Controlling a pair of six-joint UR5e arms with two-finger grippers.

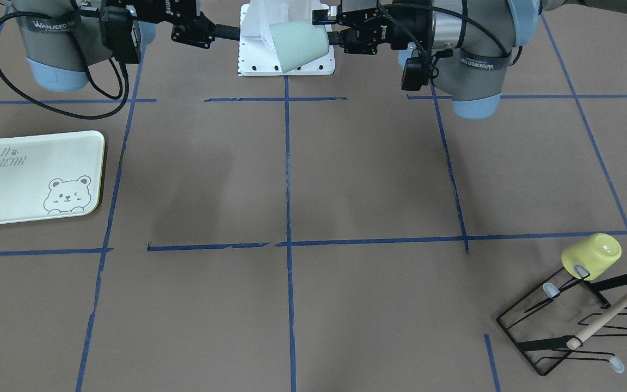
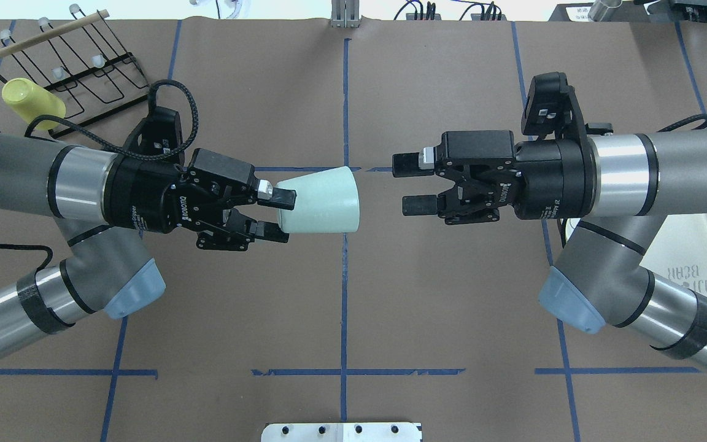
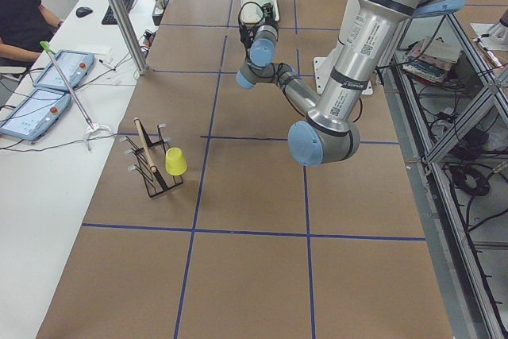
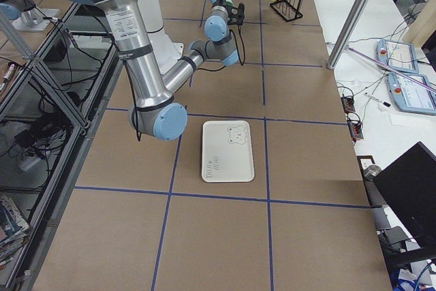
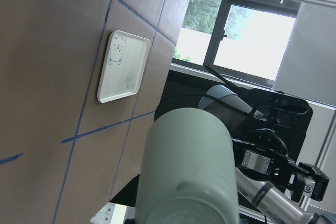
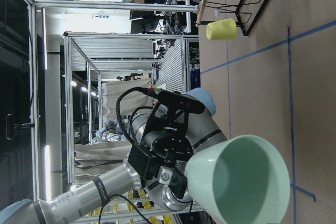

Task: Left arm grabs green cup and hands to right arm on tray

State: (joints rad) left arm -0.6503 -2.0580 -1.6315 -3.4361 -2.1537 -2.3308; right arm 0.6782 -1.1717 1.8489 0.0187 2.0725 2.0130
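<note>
A: Green cup (image 2: 320,201), where?
B: In the air over the middle of the surface, lying sideways, open mouth toward the right arm.
A: Left fingers (image 2: 281,196)?
B: Closed on the cup's base end, one on each side.
A: Right fingers (image 2: 407,164)?
B: Spread wide, holding nothing, near the cup's rim, not touching.
A: Tray (image 1: 19,185)?
B: Flat by the surface's right edge. Yellow cup (image 1: 591,256) hangs on the rack (image 1: 564,326), far left corner.

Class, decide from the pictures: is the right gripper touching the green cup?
Apart. The overhead view shows bare table between the open right gripper and the rim of the green cup, held by the left gripper.
</note>
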